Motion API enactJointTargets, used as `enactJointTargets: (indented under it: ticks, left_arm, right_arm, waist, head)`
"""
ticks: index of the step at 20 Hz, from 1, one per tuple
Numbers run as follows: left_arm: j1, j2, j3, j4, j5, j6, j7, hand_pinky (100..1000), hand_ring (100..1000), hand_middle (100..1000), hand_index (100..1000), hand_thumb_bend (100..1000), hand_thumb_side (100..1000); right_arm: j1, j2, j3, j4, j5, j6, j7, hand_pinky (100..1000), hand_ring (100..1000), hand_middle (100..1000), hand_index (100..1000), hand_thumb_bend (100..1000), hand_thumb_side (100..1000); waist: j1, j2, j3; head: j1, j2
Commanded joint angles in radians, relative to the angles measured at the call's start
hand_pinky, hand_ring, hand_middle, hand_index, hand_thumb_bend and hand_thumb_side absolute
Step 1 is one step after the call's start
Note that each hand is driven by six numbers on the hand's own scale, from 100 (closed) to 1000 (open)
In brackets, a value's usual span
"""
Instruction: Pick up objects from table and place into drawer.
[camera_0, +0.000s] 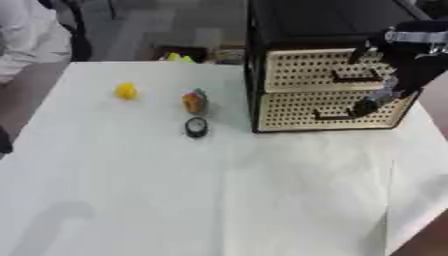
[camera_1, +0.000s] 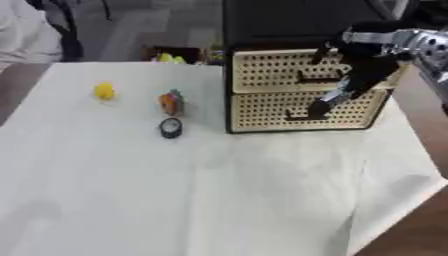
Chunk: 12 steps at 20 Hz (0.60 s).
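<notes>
A white table (camera_0: 219, 200) with a small drawer box (camera_0: 328, 85) at the far right side.

Three little things wait on the table, left of the box: a yellow thing (camera_0: 127, 91) farthest left, an orange thing (camera_0: 194, 101) nearer the box, and a round black and white thing (camera_0: 196, 127) just in front of the orange one. The box has two drawers with cream fronts full of holes, both shut, so you cannot see inside. The right hand (camera_1: 337, 97) reaches down in front of the drawers, fingers at the lower drawer's dark handle (camera_1: 302, 118). I cannot tell if the fingers hold it. The right eye view shows more of the silver and black arm (camera_1: 398, 42); the left eye view cuts it off.
</notes>
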<state>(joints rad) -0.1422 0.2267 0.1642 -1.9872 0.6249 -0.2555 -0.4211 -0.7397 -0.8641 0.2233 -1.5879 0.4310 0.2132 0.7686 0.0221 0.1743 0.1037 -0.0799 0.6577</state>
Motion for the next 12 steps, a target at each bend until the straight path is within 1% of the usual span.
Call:
enactJointTargets:
  ticks: [1, 12]
  left_arm:
    - [-0.007, 0.011, 0.008, -0.013, -0.001, -0.001, -0.003, 394, 498, 506, 713, 100, 979]
    - [-0.005, 0.008, 0.009, -0.013, -0.004, 0.002, -0.004, 394, 497, 506, 713, 100, 981]
  right_arm:
    - [-0.022, -0.016, -0.007, 0.002, 0.034, -0.010, -0.002, 100, 100, 100, 815, 1000, 545]
    - [-0.015, -0.018, -0.004, 0.007, 0.092, -0.034, 0.008, 100, 100, 100, 811, 1000, 550]
  waist:
    - [-0.001, -0.010, 0.001]
    - [-0.002, -0.010, 0.000]
  head:
    - [-0.001, -0.011]
    - [0.000, -0.014]
